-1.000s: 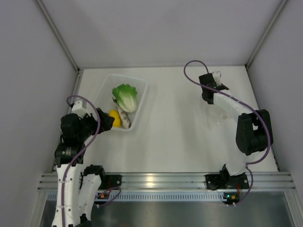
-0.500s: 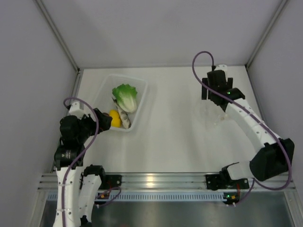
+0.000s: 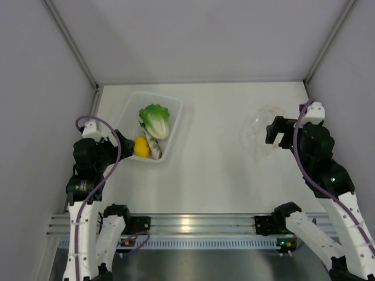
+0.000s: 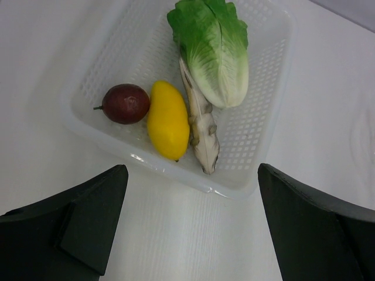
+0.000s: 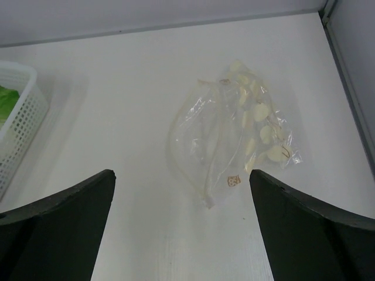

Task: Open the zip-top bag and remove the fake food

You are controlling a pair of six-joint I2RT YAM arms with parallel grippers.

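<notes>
Clear zip-top bag [image 5: 225,137]: 1 | fake food pieces [image 4: 214,52]: 4 | basket [image 4: 270,88]: 1

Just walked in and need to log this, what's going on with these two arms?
Neither hand holds anything. The zip-top bag lies flat, apparently empty, in front of the open right hand. The fake food, lettuce, red fruit, yellow piece and whitish-brown piece, sits in the perforated tray in front of the open left hand. The job looks still under way.
</notes>
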